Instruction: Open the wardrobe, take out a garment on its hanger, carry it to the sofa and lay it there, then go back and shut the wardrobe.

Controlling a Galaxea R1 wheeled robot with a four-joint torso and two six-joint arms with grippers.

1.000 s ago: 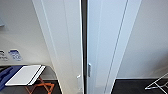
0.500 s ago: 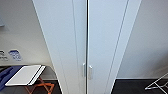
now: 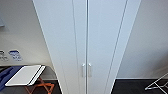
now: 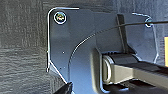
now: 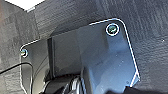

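White panelled doors of the wardrobe [image 3: 86, 42] stand shut, meeting along a thin vertical seam, with the pair of small upright handles [image 3: 86, 70] side by side low on the doors. Nothing of what hangs inside can be seen. The cabinet is tall and narrow, smooth and matt, each door marked by a shallow vertical groove. It stands against a pale wall [image 3: 22, 42]. To one side sits a folding stand on crossed orange legs [image 3: 41, 88], carrying a flat white board [image 3: 25, 75], with blue fabric [image 3: 6, 75] lying beside it. On the other side, the thin pale bars of a rack [image 3: 157, 85] rest on dark floor [image 3: 130, 86]. Seen from each wrist, a dark, finely ribbed carpet lies beneath the arm. Whether either claw is clenched or released cannot be told.
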